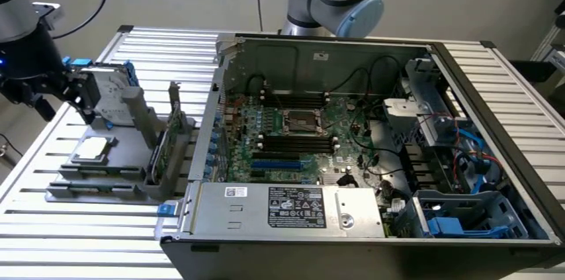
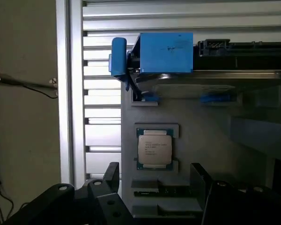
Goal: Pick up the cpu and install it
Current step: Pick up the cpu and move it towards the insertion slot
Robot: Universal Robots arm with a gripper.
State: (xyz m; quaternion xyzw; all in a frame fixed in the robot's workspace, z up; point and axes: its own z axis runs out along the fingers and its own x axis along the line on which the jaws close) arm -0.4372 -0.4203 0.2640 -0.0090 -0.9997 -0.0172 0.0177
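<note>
Lettering on the cpu (image 2: 154, 148) is unreadably small; the hand (image 2: 154, 168) is partly cropped.

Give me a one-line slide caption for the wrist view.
Open fingers poised over the cpu, which lies untouched in its grey holder near the blue-railed hard drive.

The exterior view looks obliquely down over the computer case (image 1: 335, 61). The wrist view faces down, close above the cpu (image 2: 154, 149), which both views share.

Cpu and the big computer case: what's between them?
Grey upright holders stand between the cpu and the computer case, seen in the exterior view.
</note>
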